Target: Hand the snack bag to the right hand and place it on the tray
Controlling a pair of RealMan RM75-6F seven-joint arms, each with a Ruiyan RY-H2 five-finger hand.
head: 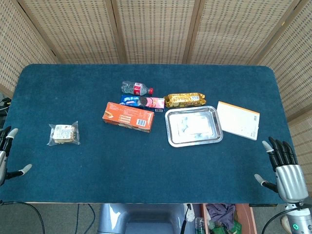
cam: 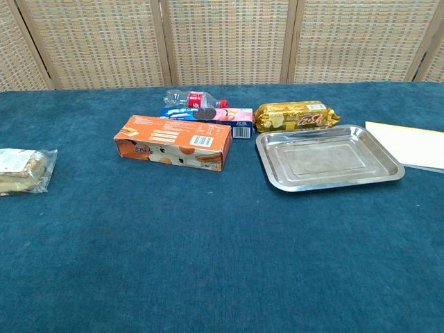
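A clear snack bag (head: 64,133) with a pale snack inside lies flat on the left side of the blue table; the chest view shows the same bag (cam: 21,171) at its left edge. The empty steel tray (head: 171,130) sits right of centre, seen closer in the chest view as the tray (cam: 326,161). My left hand (head: 7,155) hovers at the table's left edge, a short way left of the bag, fingers apart and holding nothing. My right hand (head: 282,168) is at the front right corner, fingers spread and empty, well clear of the tray. Neither hand shows in the chest view.
Behind the tray lies a gold snack packet (head: 185,100). Left of it are a blue-pink cookie box (head: 143,102), a small bottle (head: 137,88) and an orange box (head: 128,117). A white-and-orange booklet (head: 238,120) lies right of the tray. Woven screens stand behind the table.
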